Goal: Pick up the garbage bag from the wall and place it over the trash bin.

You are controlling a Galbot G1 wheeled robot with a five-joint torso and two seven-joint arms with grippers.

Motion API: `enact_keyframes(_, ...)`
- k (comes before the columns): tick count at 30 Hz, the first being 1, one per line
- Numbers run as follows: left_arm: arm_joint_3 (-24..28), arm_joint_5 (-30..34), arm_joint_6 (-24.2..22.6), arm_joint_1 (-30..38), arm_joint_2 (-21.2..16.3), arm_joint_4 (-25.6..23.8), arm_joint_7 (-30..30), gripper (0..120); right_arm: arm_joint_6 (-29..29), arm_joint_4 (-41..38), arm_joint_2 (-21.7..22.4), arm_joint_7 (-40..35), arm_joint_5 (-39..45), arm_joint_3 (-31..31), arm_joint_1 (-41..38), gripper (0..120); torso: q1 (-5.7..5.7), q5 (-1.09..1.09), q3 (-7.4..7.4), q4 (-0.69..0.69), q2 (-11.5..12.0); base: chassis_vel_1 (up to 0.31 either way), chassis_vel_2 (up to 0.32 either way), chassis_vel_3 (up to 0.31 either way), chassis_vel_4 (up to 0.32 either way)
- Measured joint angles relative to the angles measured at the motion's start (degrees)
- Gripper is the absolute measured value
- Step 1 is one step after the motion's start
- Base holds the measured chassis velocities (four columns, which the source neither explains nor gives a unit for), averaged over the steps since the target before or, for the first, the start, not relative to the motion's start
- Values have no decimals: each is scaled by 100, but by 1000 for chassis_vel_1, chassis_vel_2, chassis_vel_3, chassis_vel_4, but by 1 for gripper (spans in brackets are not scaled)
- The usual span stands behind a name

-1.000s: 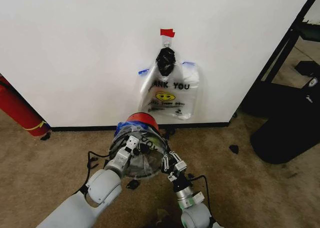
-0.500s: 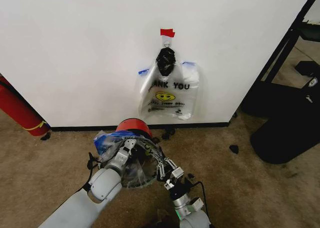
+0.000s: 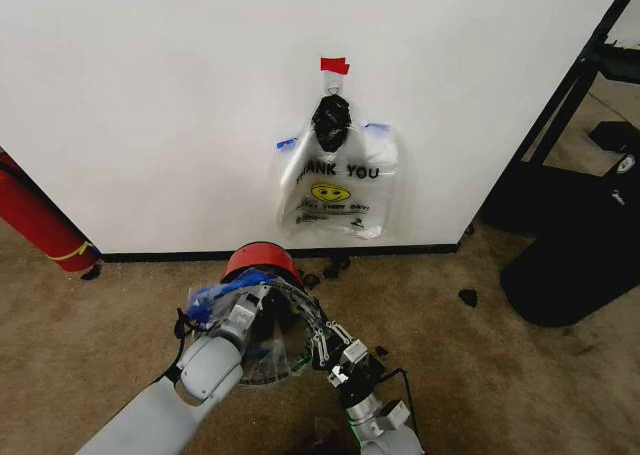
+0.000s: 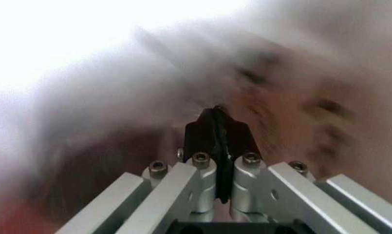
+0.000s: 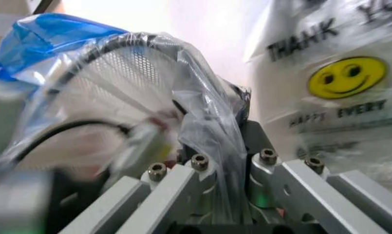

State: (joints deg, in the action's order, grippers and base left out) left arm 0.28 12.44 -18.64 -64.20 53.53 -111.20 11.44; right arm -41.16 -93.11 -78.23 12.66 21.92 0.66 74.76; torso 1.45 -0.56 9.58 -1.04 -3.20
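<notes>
Garbage bag (image 3: 262, 327) pinched in closed fingers of left gripper (image 3: 243, 310) and right gripper (image 3: 322, 343) beside trash bin (image 3: 261, 260).

Garbage bag (image 3: 262, 325): thin, see-through plastic, blue handle (image 3: 212, 295) bunched at one side; stretched over the trash bin's open mouth, film draped across a dark wire hoop; pinched on both sides.
Trash bin (image 3: 262, 263): small, round, red outside; stood on the carpet close to the wall's foot, partly hidden under the bag.
Wall (image 3: 150, 105): large white panel, black strip along the bottom edge.
</notes>
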Motion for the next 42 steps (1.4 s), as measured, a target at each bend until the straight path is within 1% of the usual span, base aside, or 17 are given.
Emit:
enact_keyframes(6, -146, -14, 58, -403, -141, -403, -296, 0, -96, 310, -161, 347, 108, -287, -310, 1, 0, 1, 0, 1, 0, 0, 0, 0, 0)
enact_keyframes(8, -185, -22, 71, -443, -156, -427, -334, 0, -114, 339, -164, 402, 93, -317, -332, 1, 0, 0, 0, 0, 0, 0, 0, 0, 0)
enact_keyframes(14, -385, -82, 94, -715, -244, -599, -616, 0, -308, 557, -165, 925, -103, -557, -450, 1, 0, 0, 0, 0, 0, 0, 0, 0, 0)
enact_keyframes(20, -388, -222, -10, -841, -215, -695, -782, 0, -428, 621, -181, 1035, -245, -628, -472, 1, 0, 1, 0, 0, 0, 0, 0, 0, 0)
enact_keyframes(23, -360, -296, -54, -832, -179, -636, -795, 0, -428, 573, -180, 1031, -246, -609, -450, 1, 0, 0, 0, 0, 0, 0, 0, 0, 0)
enact_keyframes(27, -326, -403, -141, -701, -96, -399, -759, 0, -429, 402, -160, 1008, -245, -564, -377, 1, 0, 0, 0, 0, 0, 0, 0, 0, 0)
enact_keyframes(30, -318, -410, -145, -617, -68, -317, -706, 0, -429, 342, -147, 1003, -243, -541, -327, 1, 0, 1, 0, 0, 0, 0, 0, 0, 0)
enact_keyframes(36, -290, -511, -92, -247, 15, 102, -468, 0, -437, 195, -111, 1003, -231, -430, -132, 1, 0, 0, 0, 0, 0, 0, 0, 0, 0)
enact_keyframes(42, -267, -565, -85, -61, 56, 325, -275, 0, -438, 120, -99, 1002, -206, -359, -34, 1, 0, 0, 0, 0, 0, 0, 0, 0, 0)
